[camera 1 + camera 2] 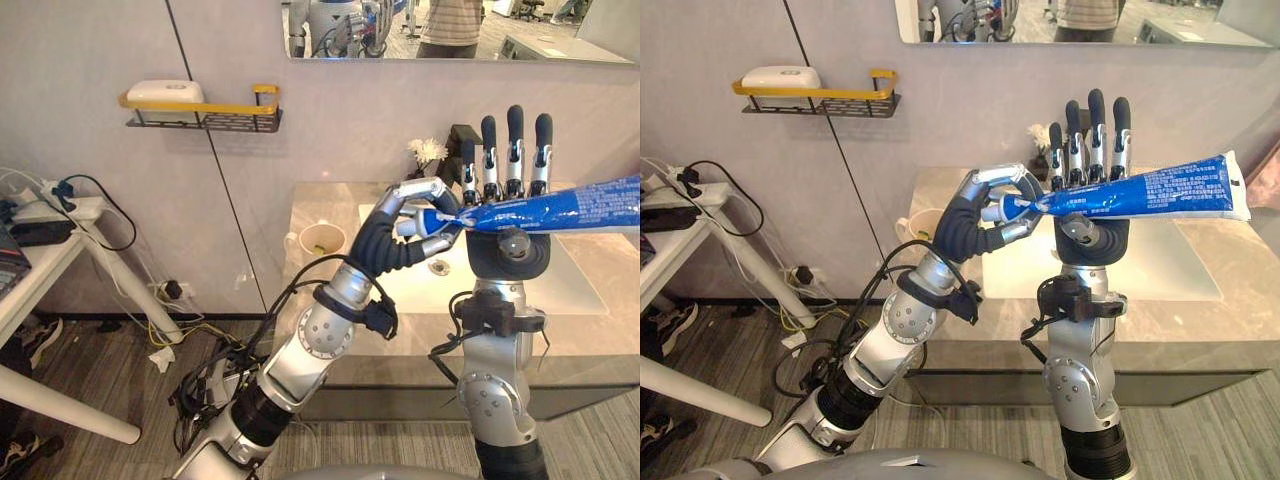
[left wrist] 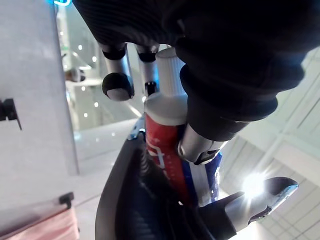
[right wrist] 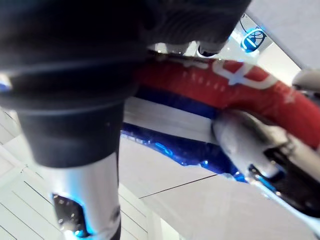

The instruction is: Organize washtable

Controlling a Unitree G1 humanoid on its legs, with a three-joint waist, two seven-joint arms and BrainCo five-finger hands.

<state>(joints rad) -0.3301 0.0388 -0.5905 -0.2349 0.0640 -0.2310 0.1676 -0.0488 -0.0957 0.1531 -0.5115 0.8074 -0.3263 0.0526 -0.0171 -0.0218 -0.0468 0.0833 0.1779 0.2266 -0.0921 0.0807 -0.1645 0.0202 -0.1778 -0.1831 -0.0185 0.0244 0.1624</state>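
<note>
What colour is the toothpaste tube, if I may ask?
The toothpaste tube is mainly blue with white print, clearest in the right eye view.

Wall shelf with yellow rail holds white box; cable-strewn white desk left, mirror above.

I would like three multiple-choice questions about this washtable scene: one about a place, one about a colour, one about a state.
1. Where is the toothpaste tube?
A in the sink
B in the air, between both hands
C on the floor

2. What colour is the front rail of the wall shelf?
A yellow
B green
C white

3. How are the fingers of the right hand?
A curled into a fist
B straight, pointing up
C wrapped round a cup

Answers: 1 B, the left hand pinches its cap end and it lies across the right hand; 2 A, the bar is yellow; 3 B, they stand upright behind the tube.
</note>
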